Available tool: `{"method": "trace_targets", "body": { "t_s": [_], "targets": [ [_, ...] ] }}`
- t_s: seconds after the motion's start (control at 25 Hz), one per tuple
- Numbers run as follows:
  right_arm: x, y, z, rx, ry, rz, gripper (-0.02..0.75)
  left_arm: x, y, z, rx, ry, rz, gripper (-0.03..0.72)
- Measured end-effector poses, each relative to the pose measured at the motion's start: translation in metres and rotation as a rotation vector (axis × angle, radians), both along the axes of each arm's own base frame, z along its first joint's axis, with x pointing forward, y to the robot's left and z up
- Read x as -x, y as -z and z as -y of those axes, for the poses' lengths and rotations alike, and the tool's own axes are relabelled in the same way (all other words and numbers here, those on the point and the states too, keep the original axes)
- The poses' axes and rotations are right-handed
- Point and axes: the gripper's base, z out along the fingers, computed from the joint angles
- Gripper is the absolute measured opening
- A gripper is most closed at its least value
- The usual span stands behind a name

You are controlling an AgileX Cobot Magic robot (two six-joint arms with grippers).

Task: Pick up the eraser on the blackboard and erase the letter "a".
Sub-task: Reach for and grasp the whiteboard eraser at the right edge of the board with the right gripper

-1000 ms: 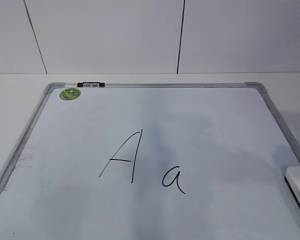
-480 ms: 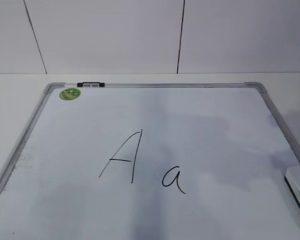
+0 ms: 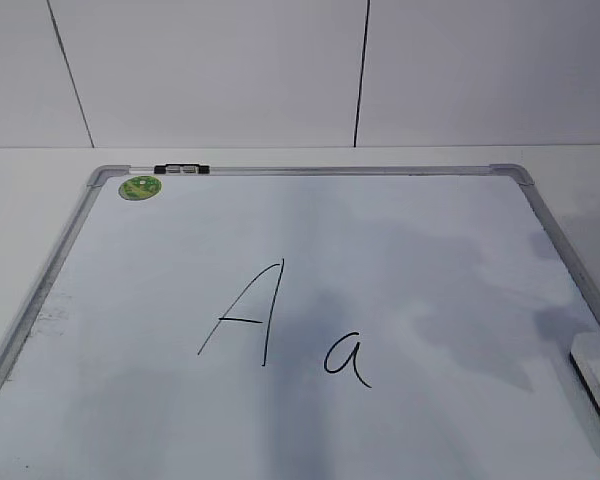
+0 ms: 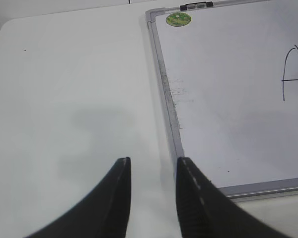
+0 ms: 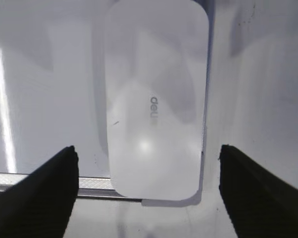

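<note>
My right gripper is spread wide astride the eraser; I'd descend centred, then pinch its long sides.

This looks like a bare robot test bench in a lab: a plain white desk backed by white wall panels with dark seams, carrying only a framed blackboard for the exercise, with black robot fingers showing in the wrist views.
</note>
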Motion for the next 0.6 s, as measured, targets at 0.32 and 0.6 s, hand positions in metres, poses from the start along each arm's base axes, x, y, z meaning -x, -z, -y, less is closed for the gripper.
{"method": "trace_targets", "body": {
  "t_s": [0.32,0.6],
  "targets": [
    [-0.013,0.020,0.000,0.001,0.011,-0.051,0.678,0.000,0.000,0.000,0.000,0.000,0.000,0.235],
    [-0.021,0.034,0.000,0.001,0.032,-0.077,0.678,0.000,0.000,0.000,0.000,0.000,0.000,0.235]
  ]
}}
